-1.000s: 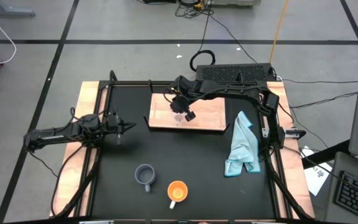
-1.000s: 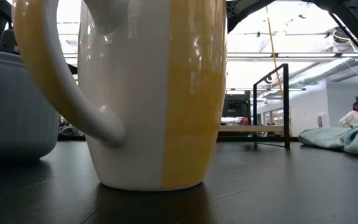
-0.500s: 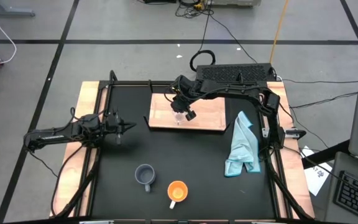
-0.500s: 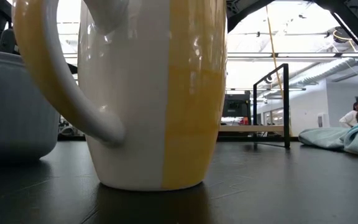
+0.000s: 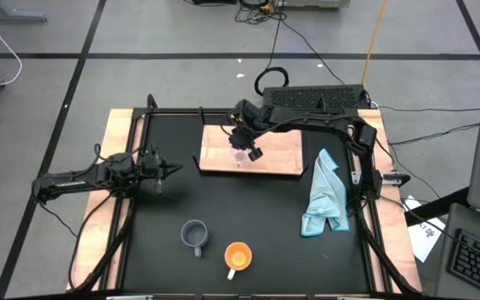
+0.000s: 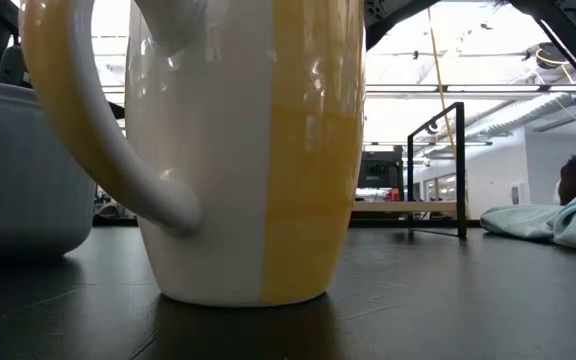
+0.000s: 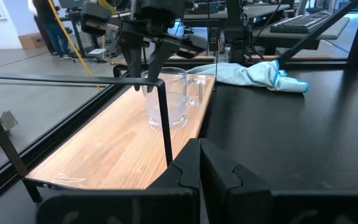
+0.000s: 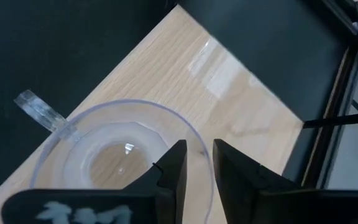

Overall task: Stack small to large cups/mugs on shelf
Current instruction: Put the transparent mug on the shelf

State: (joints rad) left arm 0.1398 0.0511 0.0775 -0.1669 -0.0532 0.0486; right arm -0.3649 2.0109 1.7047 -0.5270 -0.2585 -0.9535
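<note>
The clear glass cup (image 7: pixel 174 102) stands upright on its base on the light-wood shelf board (image 5: pixel 277 150) at the table's far middle. My right gripper (image 8: pixel 201 163) is slightly open above it, pointing down. One finger is inside the cup and one outside, on either side of the rim (image 8: pixel 199 140). The blue-grey mug (image 5: pixel 194 234) and the orange mug with the white handle (image 5: pixel 237 256) stand upright on the black table near its front edge. My left gripper (image 7: pixel 199 165) is shut and empty at the table's left side (image 5: pixel 163 171). My right gripper comes at the glass cup from above, with one finger (image 8: pixel 173 165) inside the cup's rim and the other (image 8: pixel 232 168) outside it. The gap between the fingers is wider than the glass wall. I cannot tell whether either finger touches it.
A crumpled light-blue cloth (image 5: pixel 325 196) lies to the right of the board. A black frame rail (image 7: pixel 163 118) runs round the table. In the low view the orange mug (image 6: pixel 238 150) fills the picture, with the blue-grey mug (image 6: pixel 18 170) beside it. A person (image 6: pixel 573 180) shows far off.
</note>
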